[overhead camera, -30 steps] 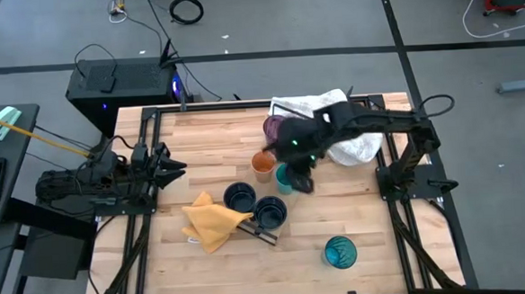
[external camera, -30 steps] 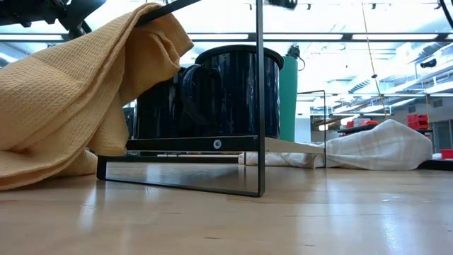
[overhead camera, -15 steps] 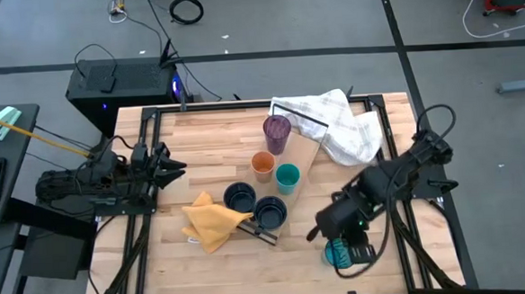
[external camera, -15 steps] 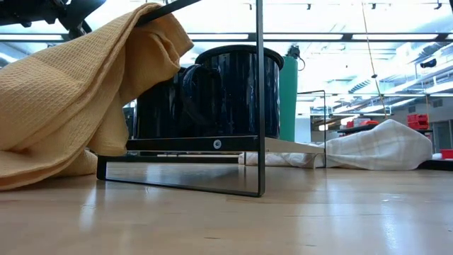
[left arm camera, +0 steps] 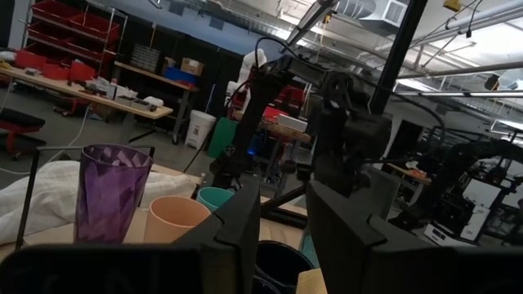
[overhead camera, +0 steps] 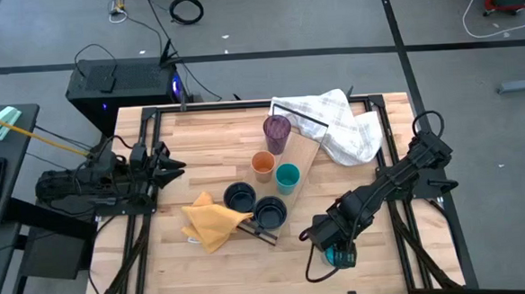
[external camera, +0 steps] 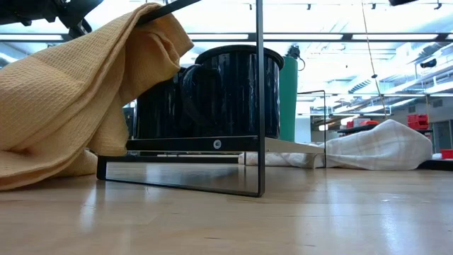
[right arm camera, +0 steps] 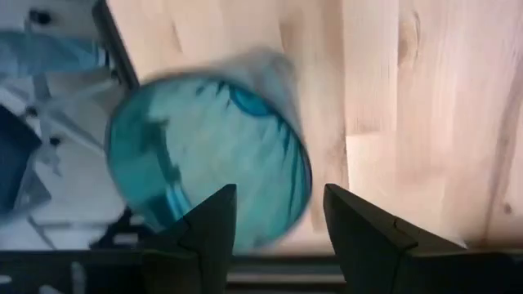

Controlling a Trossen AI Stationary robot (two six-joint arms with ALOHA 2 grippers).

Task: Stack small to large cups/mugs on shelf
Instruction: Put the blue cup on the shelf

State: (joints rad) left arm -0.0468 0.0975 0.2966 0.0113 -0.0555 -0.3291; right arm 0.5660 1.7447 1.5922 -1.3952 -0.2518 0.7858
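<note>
Reaching down over the near right part of the table (overhead camera: pixel 199 141), the right gripper (overhead camera: pixel 324 243) hangs just above the teal-blue patterned tumbler (overhead camera: pixel 342 256), which stands close to the table's near edge; the right wrist view looks straight into the tumbler's mouth (right arm camera: pixel 208 159), with the two dark fingers (right arm camera: pixel 214 220) about half open, apart from each other and clamped on nothing. The left gripper (overhead camera: pixel 175 167) waits at the table's left edge, pointing right toward the cups; in its own wrist view its fingers (left arm camera: pixel 245 220) stand a narrow gap apart with nothing between them. The shelf (overhead camera: pixel 306 159), a light-wood plank, runs from the far middle of the table toward the near middle. On its far part stands the purple tumbler (overhead camera: pixel 277 134), and nearer along it the small orange cup (overhead camera: pixel 263 166) and the small teal cup (overhead camera: pixel 287 177) stand side by side, orange to the left, just beside each other. At the plank's near end sit the two dark navy mugs (overhead camera: pixel 240 199), one left and a little farther, the other (overhead camera: pixel 270 211) right and a little nearer; the low view shows them (external camera: pixel 233 92) raised on the shelf's dark frame. A yellow cloth (overhead camera: pixel 211 222) lies bunched at the left of the mugs, touching the shelf's near end and draped against it in the low view (external camera: pixel 71 92). A white checked towel (overhead camera: pixel 347 133) lies crumpled at the far right, beside the shelf's far end.
</note>
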